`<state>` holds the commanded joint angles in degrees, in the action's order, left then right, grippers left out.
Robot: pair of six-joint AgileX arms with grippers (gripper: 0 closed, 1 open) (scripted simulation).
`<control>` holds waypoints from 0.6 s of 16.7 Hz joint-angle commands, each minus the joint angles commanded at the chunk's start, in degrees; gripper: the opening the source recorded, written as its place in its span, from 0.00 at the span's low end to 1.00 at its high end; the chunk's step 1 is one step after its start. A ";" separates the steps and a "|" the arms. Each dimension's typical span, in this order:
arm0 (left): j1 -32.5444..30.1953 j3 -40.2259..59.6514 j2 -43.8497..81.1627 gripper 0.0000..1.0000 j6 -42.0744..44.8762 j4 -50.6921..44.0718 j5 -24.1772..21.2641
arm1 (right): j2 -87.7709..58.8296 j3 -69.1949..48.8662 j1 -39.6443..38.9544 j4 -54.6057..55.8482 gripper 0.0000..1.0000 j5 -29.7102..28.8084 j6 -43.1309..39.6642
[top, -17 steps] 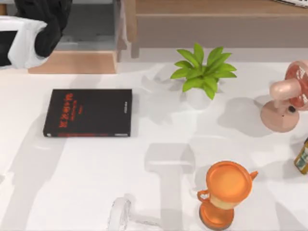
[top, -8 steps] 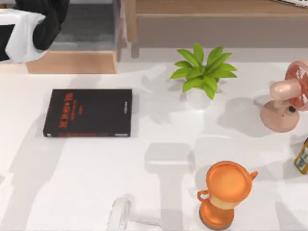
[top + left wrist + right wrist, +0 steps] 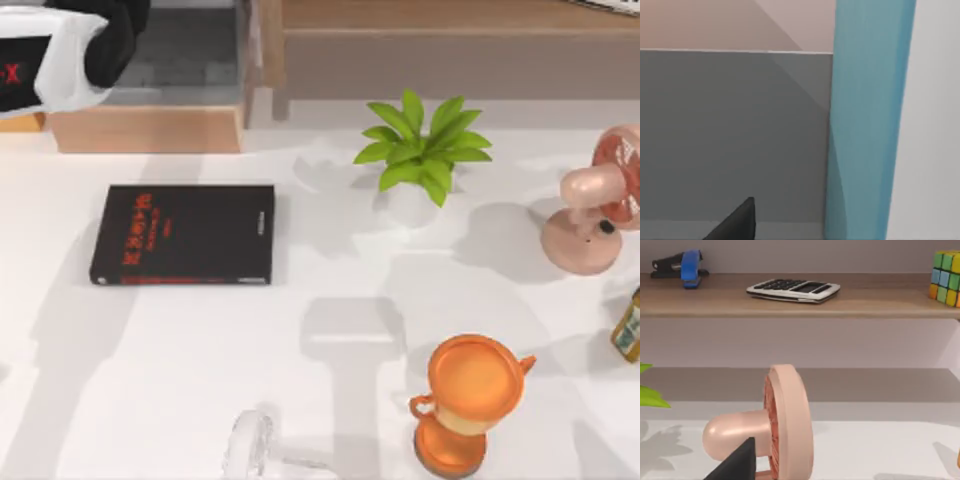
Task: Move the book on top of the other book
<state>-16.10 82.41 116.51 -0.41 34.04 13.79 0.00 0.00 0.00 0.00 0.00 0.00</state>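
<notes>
Teal book [image 3: 867, 120] beside left tool.

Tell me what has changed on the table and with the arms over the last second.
The left arm at the top view's upper left corner has drifted up and slightly right. The left wrist view shows a teal-blue book close up. The black book, plant, pink fan and orange trophy stayed put.
</notes>
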 joint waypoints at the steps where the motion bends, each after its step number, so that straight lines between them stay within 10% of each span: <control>1: 0.00 0.00 0.00 1.00 0.00 0.00 0.00 | 0.00 0.00 0.00 0.00 1.00 0.00 0.00; 3: 0.00 0.00 0.00 1.00 0.00 0.00 0.00 | 0.00 0.00 0.00 0.00 1.00 0.00 0.00; 10: 0.00 0.00 0.00 0.47 0.00 0.00 0.00 | 0.00 0.00 0.00 0.00 1.00 0.00 0.00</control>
<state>-16.10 82.41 116.51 -0.41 34.04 13.79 0.00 0.00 0.00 0.00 0.00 0.00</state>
